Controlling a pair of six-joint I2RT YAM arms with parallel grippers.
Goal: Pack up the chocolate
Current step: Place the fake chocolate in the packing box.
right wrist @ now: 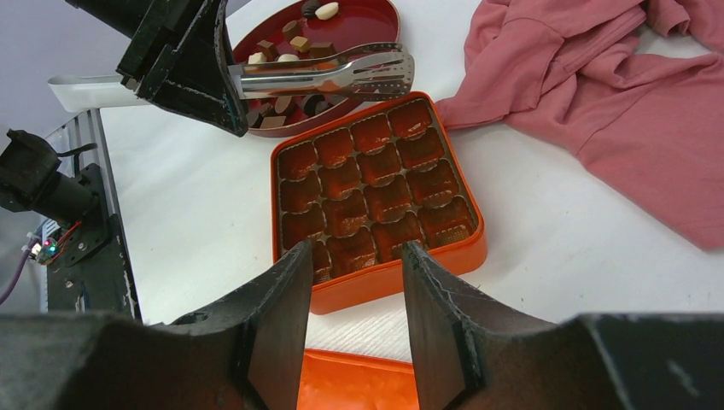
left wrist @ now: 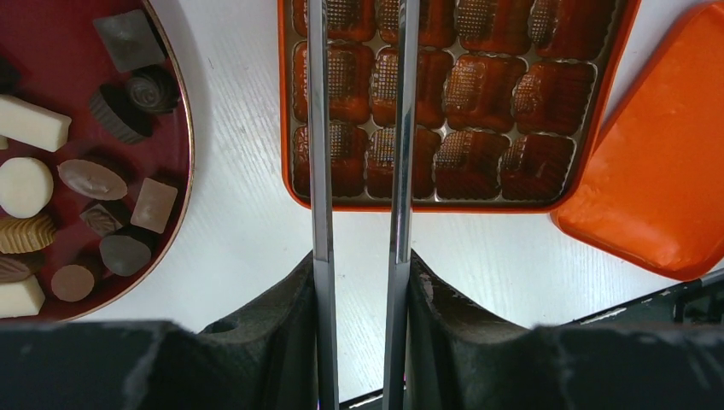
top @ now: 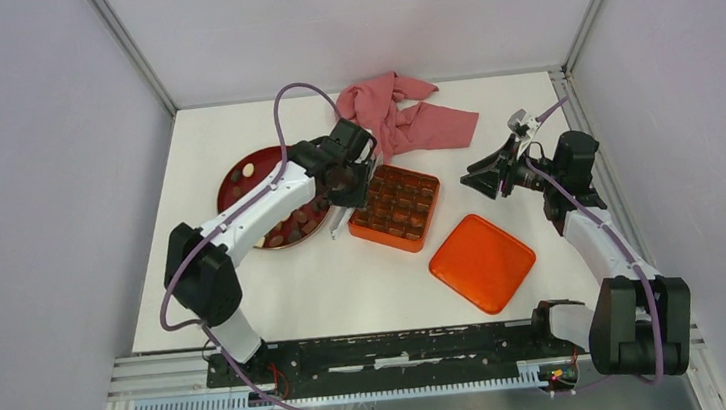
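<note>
**Top external.**
- Table [top: 347,287], white.
- Round dark-red plate [top: 236,177], left of centre. It carries the chocolate [top: 282,235], loose small pieces.
- Orange gridded tin [top: 382,238], just right of the plate.
- Orange lid [top: 482,262], apart from the tin, nearer the bases.
- Pink cloth [top: 411,120], crumpled at the far edge.
- Left gripper [top: 341,172], above the gap between plate and tin.
- Right gripper [top: 482,175], raised well right of the tin and facing it.

**Left wrist.**
- The left gripper is clamped on metal tongs [left wrist: 318,171]. Their two blades run out over the tin's near-left cells.
- The blade tips are out of frame.
- The plate's pieces, dark, tan and cream, lie to the left.

**Right wrist.**
- The right gripper [right wrist: 354,256] stands part open with nothing between its fingers.
- The tongs' toothed tips stand apart, one behind the other, over the plate's rim by the tin's far corner, and look empty.
- The tin's cells show only brown liner.

**Step in hand (judged).**
- Fetching the first piece; packing looks unstarted.
- Swing the tips over one separate piece and let the blades spread before lowering.
- Squeeze gently, since hard pressure may chip the piece or shoot it out.
- Carry it low and release inside one cell.
</note>
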